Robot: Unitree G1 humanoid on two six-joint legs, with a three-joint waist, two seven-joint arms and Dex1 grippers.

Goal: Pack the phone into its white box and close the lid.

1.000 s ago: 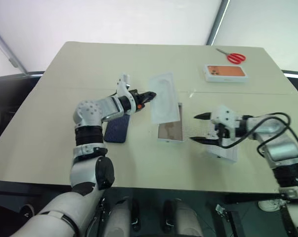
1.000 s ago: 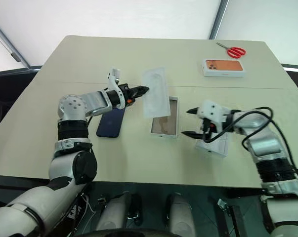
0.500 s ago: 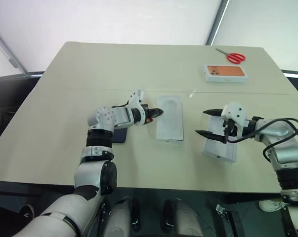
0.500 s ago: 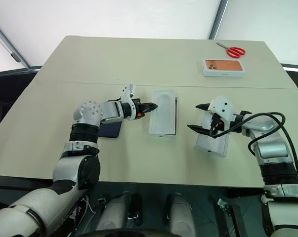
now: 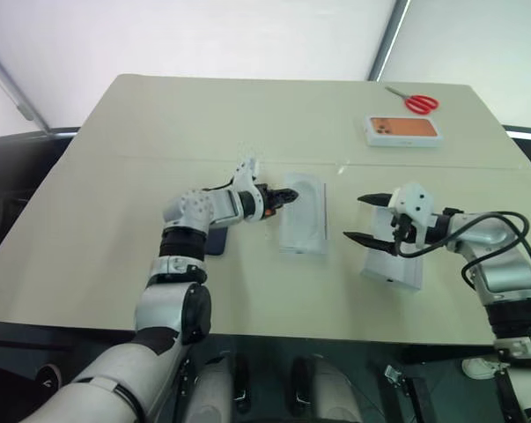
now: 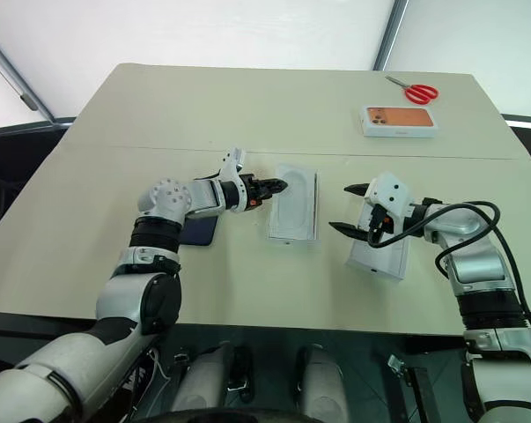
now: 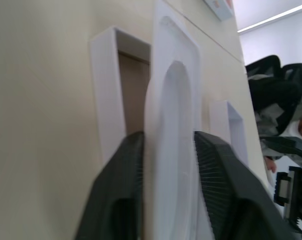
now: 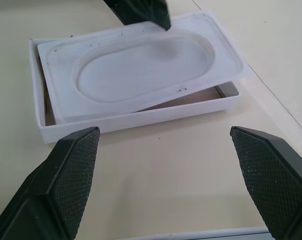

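The white box (image 5: 302, 242) lies mid-table, its brownish floor (image 7: 133, 85) showing along one side. A thin white insert (image 8: 135, 70) with a rounded recess rests askew on its rim. My left gripper (image 5: 285, 196) is at the insert's left edge, open, with that edge between its fingers (image 7: 123, 190). The dark navy phone (image 5: 217, 240) lies flat left of the box, mostly hidden under my left forearm. My right gripper (image 5: 353, 218) hovers open and empty just right of the box, above the lid (image 5: 394, 264), which lies with its white inside up.
A white box with an orange phone picture (image 5: 403, 129) and red-handled scissors (image 5: 417, 103) sit at the far right of the table. The table's near edge runs close below the lid and the box.
The left gripper brought the raised, tilted insert down onto the white box, covering its floor, and has now opened its fingers. The right gripper stays open in about the same place.
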